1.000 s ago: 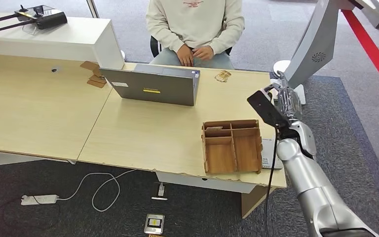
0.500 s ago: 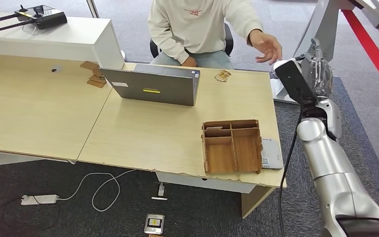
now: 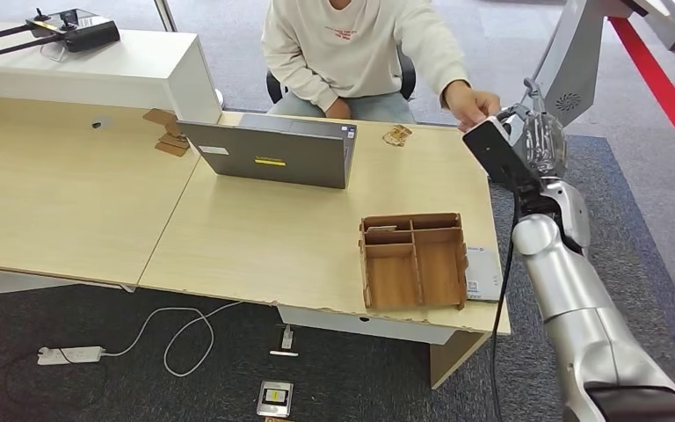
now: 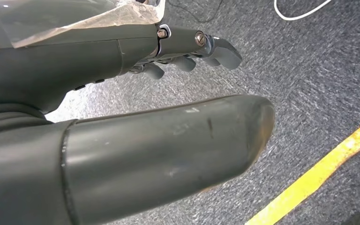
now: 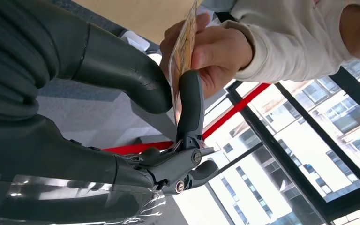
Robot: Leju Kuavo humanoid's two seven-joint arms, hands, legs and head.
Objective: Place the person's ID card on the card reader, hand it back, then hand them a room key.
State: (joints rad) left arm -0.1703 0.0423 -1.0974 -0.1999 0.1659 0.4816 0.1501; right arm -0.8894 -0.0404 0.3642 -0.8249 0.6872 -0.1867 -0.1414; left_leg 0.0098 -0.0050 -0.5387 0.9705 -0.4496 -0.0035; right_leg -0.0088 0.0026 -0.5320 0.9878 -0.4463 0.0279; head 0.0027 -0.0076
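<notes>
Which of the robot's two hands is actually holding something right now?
The right hand, raised toward the person's hand, pinches a card between thumb and finger. The left hand hangs over the carpet, holding nothing.

No legible text or labels

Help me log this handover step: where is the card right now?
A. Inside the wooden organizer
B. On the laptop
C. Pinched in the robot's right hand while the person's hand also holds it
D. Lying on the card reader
C: the card sits between the right hand's thumb and a finger, with the person's hand gripping it too.
</notes>
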